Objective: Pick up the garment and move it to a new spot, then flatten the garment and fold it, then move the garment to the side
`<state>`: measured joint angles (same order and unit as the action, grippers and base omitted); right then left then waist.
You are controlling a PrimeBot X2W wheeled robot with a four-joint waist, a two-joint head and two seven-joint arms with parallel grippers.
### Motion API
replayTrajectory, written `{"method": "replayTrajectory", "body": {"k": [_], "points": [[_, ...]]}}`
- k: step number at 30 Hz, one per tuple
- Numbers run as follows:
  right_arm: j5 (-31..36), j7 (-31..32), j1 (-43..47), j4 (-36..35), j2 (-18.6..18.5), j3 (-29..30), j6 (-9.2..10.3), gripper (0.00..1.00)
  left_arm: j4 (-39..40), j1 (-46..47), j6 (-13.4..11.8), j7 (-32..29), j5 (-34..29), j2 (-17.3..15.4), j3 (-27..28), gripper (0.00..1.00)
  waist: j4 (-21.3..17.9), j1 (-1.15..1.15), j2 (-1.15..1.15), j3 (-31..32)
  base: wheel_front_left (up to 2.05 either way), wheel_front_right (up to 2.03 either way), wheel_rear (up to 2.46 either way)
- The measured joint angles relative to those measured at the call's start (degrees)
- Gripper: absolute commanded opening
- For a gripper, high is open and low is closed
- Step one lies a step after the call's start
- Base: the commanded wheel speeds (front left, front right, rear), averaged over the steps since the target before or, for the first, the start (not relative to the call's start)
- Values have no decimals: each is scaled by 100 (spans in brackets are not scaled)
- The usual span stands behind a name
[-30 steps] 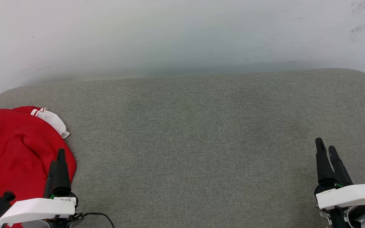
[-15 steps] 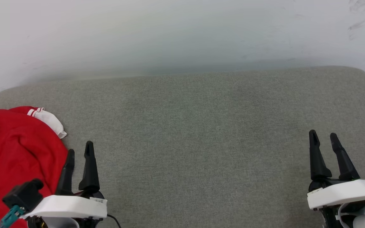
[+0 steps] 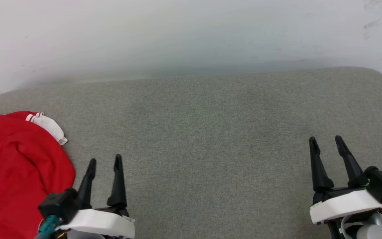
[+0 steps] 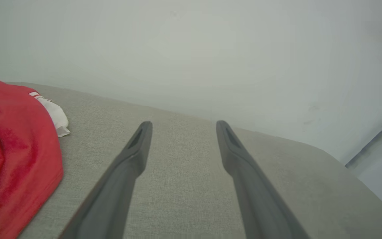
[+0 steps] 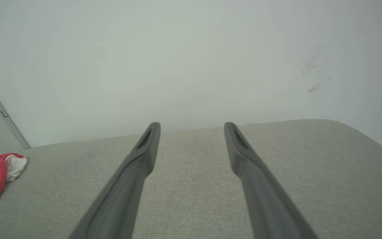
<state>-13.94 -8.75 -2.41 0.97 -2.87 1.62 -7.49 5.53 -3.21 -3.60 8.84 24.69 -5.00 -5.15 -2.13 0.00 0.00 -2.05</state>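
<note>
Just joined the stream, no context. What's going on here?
Nothing is being handled right now. The garment lies in a red heap at the left end of the grey cushion, one white sleeve sticking out. The left gripper hovers just beside it, open and empty, not touching the cloth. The right gripper is open and empty too, over the right end of the cushion. Whether the garment is properly folded can't be told from here.

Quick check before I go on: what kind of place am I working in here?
Likely an indoor room, at a padded grey fabric surface, perhaps a sofa or bench seat, set against a plain scuffed white wall. The red garment lies at its left end.
</note>
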Motion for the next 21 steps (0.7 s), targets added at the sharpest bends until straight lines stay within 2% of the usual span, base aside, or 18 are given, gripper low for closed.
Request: {"method": "replayTrajectory", "body": {"k": [2, 14, 17, 21], "points": [[165, -34, 1, 1, 0, -54, 0, 100, -40, -9, -31, 24, -124, -58, -140, 100, -6, 0, 0, -6, 0, 0, 0], [1028, -191, 2, 5, -1, -200, 0, 100, -80, -9, -570, 193, -754, -372, -714, 100, -18, 0, 0, -44, 0, 0, 0], [1104, -236, 3, -10, -1, -205, 0, 100, -120, -15, -568, 230, -757, -372, -740, 100, -21, 0, 0, -46, 0, 0, 0], [1292, -283, 4, -16, -1, -219, -1, 100, -116, -76, -441, 279, -799, -323, -686, 100, -35, 0, 0, -43, 0, 0, 0]]}}
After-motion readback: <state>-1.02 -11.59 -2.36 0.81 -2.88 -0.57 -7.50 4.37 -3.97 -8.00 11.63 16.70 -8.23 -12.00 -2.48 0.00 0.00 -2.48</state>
